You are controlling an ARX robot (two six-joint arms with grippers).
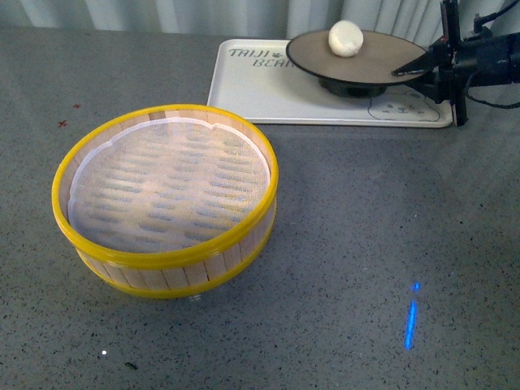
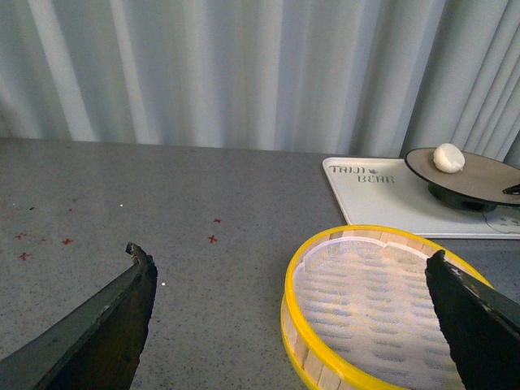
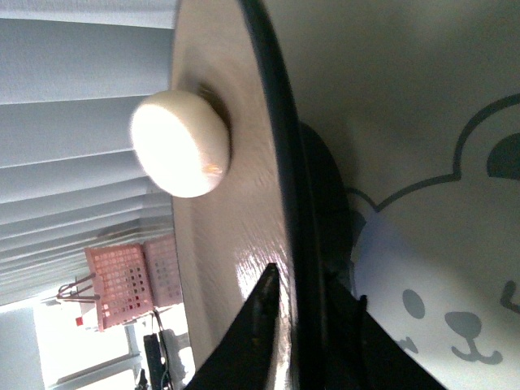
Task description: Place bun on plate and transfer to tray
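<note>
Grey speckled bench runs back to a pleated white curtain. At the far right, the right fingers (image 1: 410, 70) are clamped on the rim of the plate (image 1: 375, 57), one tip lying on the glossy brown inside (image 3: 265, 321) and the other tucked beneath the black edge. From that grip the plate reaches leftward, level, over the bear-face corner of the tray (image 1: 252, 91). The bun (image 1: 344, 38) sits on the plate, toward its far side and well away from the pinch.

Letting go depends on whether the plate's dark foot already rests on the tray. Neither the front nor the wrist view shows the gap, if any.

The left fingers (image 2: 122, 317) are spread wide and empty, hanging near the yellow-rimmed steamer basket (image 1: 162, 195), well apart from the tray.
</note>
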